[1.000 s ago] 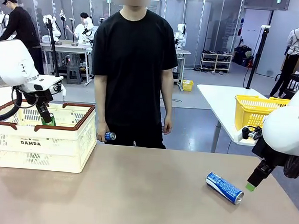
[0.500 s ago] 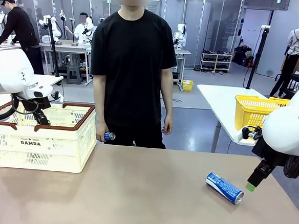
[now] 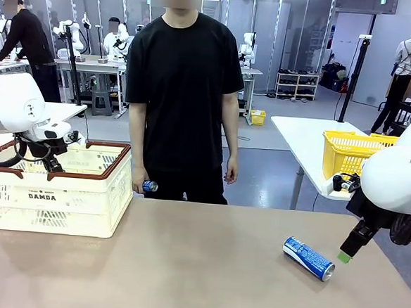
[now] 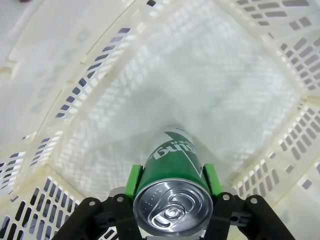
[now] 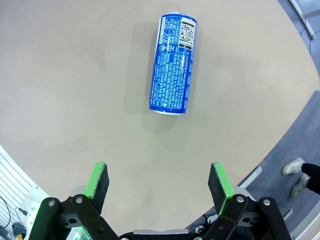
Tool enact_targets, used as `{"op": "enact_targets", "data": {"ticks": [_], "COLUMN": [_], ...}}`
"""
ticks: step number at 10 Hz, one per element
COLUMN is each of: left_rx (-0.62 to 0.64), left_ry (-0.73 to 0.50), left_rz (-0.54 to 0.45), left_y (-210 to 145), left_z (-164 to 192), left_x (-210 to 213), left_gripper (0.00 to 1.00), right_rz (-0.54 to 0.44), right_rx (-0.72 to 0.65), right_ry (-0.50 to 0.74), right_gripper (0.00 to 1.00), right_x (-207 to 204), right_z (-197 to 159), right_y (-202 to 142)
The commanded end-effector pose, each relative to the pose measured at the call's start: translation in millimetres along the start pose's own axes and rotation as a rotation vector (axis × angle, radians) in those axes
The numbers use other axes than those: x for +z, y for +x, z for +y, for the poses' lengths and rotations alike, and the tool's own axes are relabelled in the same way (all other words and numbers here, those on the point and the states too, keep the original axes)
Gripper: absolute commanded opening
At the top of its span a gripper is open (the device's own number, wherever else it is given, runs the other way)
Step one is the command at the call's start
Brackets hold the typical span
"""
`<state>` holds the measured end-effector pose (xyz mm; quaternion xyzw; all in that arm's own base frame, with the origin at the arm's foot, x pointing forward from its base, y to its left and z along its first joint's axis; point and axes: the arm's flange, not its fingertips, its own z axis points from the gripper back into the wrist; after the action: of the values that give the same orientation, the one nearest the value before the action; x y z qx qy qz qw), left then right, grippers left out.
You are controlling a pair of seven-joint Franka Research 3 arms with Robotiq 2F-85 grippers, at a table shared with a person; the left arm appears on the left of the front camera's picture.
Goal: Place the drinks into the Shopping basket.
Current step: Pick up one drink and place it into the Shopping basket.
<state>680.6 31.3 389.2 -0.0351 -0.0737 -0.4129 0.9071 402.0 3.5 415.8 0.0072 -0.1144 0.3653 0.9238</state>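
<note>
Okay, green can (image 4: pixel 174 190): pinched between the green pads (image 4: pixel 133 181) of the left gripper (image 4: pixel 173 186), silver pull-tab end facing the wrist camera, other end aimed down at the basket floor. Touching the floor or hanging just above it, can't tell.
Left claw: squeezed in on that can, one pad per side, down inside the basket. In the front view, tucked behind the near rim.
Shopping basket (image 3: pixel 54 200): cream-white, slotted walls, reddish-brown rim and handles, "DAMDA" on the near side. Parked at the left end of the table (image 3: pixel 183 272). Pale bare floor around the can in the left wrist view.
Blue can (image 3: pixel 309 258): flat on its side toward the right end of the tabletop, well apart from the basket, silver end pointing toward the robot's side. White small print and a code patch facing up in the right wrist view.
Right gripper (image 3: pixel 344 257): spread wide with nothing between the pads, hovering just beside the blue can, not touching. From its own camera, can lying out ahead of the fingertips.
Second blue can (image 3: pixel 150 187): held low in the person's hand (image 3: pixel 138 182), right at the far edge of the table.
Person (image 3: pixel 185 89): standing at the far side, black tee, other arm hanging loose.
Yellow mesh basket (image 3: pixel 346 155): off on a separate white table behind the right arm.
</note>
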Motion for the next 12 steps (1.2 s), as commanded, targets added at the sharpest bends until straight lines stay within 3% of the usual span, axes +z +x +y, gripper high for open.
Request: {"op": "enact_targets", "data": {"ticks": [1, 8, 9, 12], "left_rx": [-0.014, -0.033, -0.043, -0.06], "left_ry": [0.024, -0.02, -0.025, -0.017], "left_rz": [0.008, -0.028, -0.024, -0.02], "left_y": [0, 1, 0, 1], "left_z": [6, 3, 2, 1], "left_x": [-4, -21, -20, -16], "left_gripper": [0.58, 0.58, 0.61, 0.91], "right_rz": [0.002, 0.002, 0.002, 0.002], "right_rx": [0.008, 0.008, 0.008, 0.008], "right_ry": [0.003, 0.003, 0.003, 0.003], "right_gripper": [1.0, 1.0, 1.0, 1.0], "right_x": [0, 0, 0, 0], "right_z": [-1, -1, -1, -1], "right_y": [-1, -1, -1, -1]}}
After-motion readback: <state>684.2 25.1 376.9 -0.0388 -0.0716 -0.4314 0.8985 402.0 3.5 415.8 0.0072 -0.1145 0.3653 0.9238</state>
